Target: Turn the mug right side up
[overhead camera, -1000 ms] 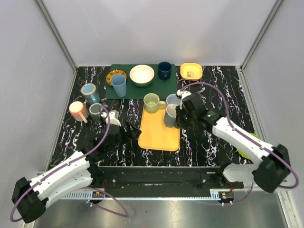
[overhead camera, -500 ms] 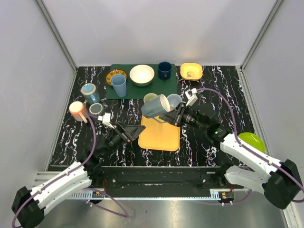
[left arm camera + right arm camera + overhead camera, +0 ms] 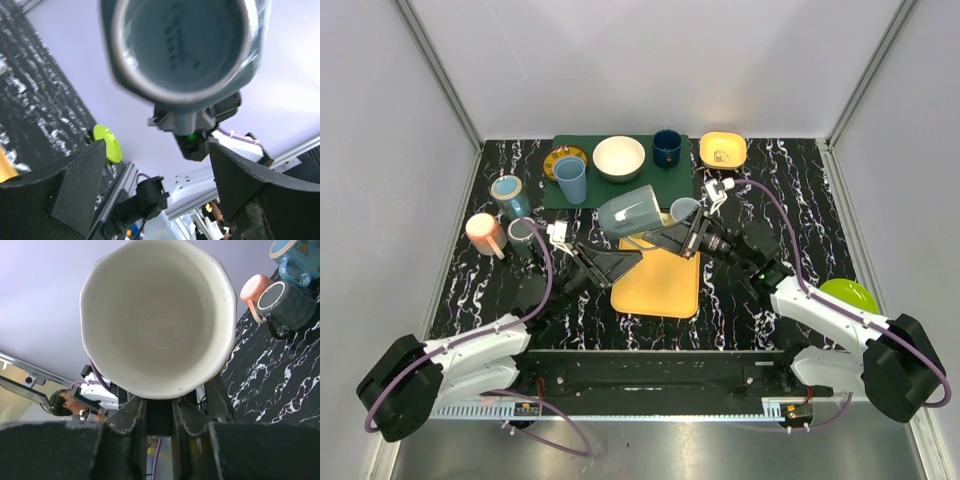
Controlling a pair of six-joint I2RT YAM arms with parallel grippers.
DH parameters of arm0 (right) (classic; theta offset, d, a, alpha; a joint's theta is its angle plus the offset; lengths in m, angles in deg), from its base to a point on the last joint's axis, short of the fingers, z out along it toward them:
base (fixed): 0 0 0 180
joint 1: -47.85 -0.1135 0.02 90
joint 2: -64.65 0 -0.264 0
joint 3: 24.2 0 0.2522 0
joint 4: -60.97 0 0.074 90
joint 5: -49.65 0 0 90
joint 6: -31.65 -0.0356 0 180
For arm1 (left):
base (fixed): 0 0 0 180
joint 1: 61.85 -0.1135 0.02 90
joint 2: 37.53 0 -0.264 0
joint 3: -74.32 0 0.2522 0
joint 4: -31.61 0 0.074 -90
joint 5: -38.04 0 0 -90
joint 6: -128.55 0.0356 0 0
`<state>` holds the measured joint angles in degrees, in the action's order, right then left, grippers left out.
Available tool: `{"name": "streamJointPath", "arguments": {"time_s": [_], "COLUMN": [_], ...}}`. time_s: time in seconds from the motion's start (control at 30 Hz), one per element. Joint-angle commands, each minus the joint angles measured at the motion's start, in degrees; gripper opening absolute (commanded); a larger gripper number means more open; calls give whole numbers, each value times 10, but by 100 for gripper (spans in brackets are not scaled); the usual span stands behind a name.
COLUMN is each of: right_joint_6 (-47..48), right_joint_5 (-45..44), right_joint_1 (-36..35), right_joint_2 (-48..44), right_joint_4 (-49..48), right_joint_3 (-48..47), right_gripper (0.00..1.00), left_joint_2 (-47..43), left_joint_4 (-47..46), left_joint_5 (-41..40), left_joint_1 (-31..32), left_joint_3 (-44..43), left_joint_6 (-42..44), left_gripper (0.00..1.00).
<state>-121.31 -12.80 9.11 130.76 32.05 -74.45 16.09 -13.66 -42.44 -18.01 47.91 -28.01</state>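
A grey-blue mug (image 3: pixel 630 212) with a white inside hangs tilted on its side above the yellow tray (image 3: pixel 655 290). My right gripper (image 3: pixel 668 233) is shut on the mug at its lower edge. In the right wrist view the mug's open mouth (image 3: pixel 157 320) faces the camera just above that gripper (image 3: pixel 159 402). My left gripper (image 3: pixel 625 262) is open below and left of the mug, not touching it. In the left wrist view the mug's base (image 3: pixel 182 45) fills the top, beyond my left gripper (image 3: pixel 160 185) and its wide-apart fingers (image 3: pixel 75 190).
On the green mat (image 3: pixel 675 182) stand a white bowl (image 3: pixel 619 157), a dark blue cup (image 3: pixel 667 147) and a light blue cup (image 3: pixel 570 180). A yellow bowl (image 3: pixel 722 150) is at the back right. Pink (image 3: pixel 485 233), dark grey (image 3: pixel 523 235) and blue (image 3: pixel 507 193) mugs stand left. A green plate (image 3: pixel 850 295) lies right.
My right gripper has lifted the mug off the tray and tipped it onto its side. My left gripper has swung right and up under it, staying open.
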Motion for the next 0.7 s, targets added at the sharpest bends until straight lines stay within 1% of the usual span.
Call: {"name": "streamJointPath", "arguments": {"time_s": [0.0,0.1,0.2,0.3,0.33,0.37,0.47,0.53,0.57,0.67], "right_joint_6": [5,14,19,20,21,23,33,43,49,75], "right_joint_5": [20,22,25,29,29,29,34,40,43,44], "right_joint_1": [-4,-5,-5,-6,-6,-8,-11,-14,-16,-20], "right_joint_2": [-30,-37,-42,-45,-46,-48,-51,-51,-52,-60], "right_joint_4": [-84,-72,-63,-64,-62,-61,-48,-37,-28,16], "right_joint_3": [-24,-19,-16,-11,-10,-8,-5,-4,-5,-6], "right_gripper": [0,0,0,0,0,0,0,0,0,0], "left_joint_2": [32,41,42,41,44,45,53,62,64,70], "left_joint_4": [-148,-158,-136,-118,-120,-124,-118,-133,-148,-138], "left_joint_5": [18,23,23,2,-2,-4,-7,-16,-22,-11], "left_joint_1": [2,2,2,2,2,1,1,1,1,1], "left_joint_3": [-47,-65,-85,-92,-92,-95,-106,-106,-107,-131], "left_joint_6": [-25,-26,-16,-10,-11,-11,-11,-17,-22,-21], "left_gripper": [86,85,83,71,63,58,49,46,43,40]}}
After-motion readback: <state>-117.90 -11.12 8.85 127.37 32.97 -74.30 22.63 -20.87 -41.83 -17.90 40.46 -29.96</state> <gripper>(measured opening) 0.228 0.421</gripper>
